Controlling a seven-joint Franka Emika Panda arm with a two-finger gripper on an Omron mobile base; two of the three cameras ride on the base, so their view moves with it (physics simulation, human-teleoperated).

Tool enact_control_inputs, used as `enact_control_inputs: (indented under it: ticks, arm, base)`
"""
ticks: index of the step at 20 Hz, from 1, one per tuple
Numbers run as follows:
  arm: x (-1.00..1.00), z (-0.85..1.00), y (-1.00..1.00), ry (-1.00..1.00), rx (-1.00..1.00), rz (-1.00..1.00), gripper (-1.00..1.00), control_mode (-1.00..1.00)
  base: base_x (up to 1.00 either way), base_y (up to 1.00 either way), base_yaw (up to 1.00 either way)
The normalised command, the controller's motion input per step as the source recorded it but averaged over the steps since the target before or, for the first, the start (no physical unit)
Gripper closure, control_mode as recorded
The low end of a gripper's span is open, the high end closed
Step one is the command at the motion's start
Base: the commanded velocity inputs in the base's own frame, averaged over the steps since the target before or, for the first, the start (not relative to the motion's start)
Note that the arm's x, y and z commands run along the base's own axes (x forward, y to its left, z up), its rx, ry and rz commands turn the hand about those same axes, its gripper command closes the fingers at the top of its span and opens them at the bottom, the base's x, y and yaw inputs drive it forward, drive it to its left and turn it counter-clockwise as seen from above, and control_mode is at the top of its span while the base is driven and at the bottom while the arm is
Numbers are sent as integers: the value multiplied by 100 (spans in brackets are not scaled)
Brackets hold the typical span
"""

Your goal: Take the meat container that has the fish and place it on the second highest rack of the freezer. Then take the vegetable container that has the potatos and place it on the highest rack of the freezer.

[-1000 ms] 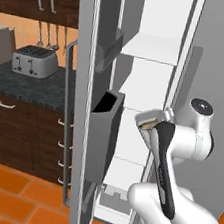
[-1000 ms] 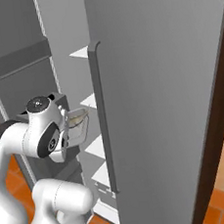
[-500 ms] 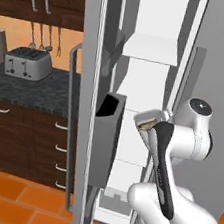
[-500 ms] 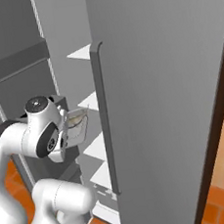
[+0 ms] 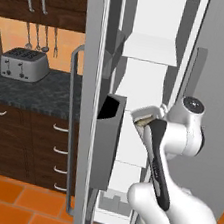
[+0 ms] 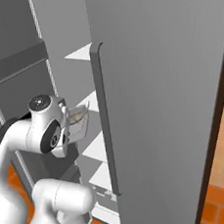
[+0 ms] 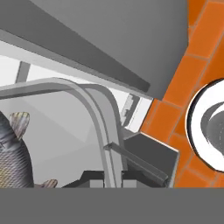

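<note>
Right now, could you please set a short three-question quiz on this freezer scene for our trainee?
1. True or false: the gripper is shut on the clear container's rim.
2. What lies in that container? A) fish B) potatoes C) bread
3. Fill in: the freezer door stands ____.

Key: 1 true; 2 A; 3 open.

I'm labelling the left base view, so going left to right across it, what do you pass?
Toaster → hanging utensils → open freezer door's bar handle → dark door bin → clear container held at the shut gripper → arm's white wrist joint.
</note>
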Motion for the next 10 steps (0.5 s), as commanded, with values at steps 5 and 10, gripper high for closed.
enact_control_inputs:
  ticks: [5,10]
  arm:
    - [59,0,-1,0,0,0,100,-100]
    - [59,0,-17,1,5,0,100,-100]
  base:
    - [0,0,0]
    - [0,0,0]
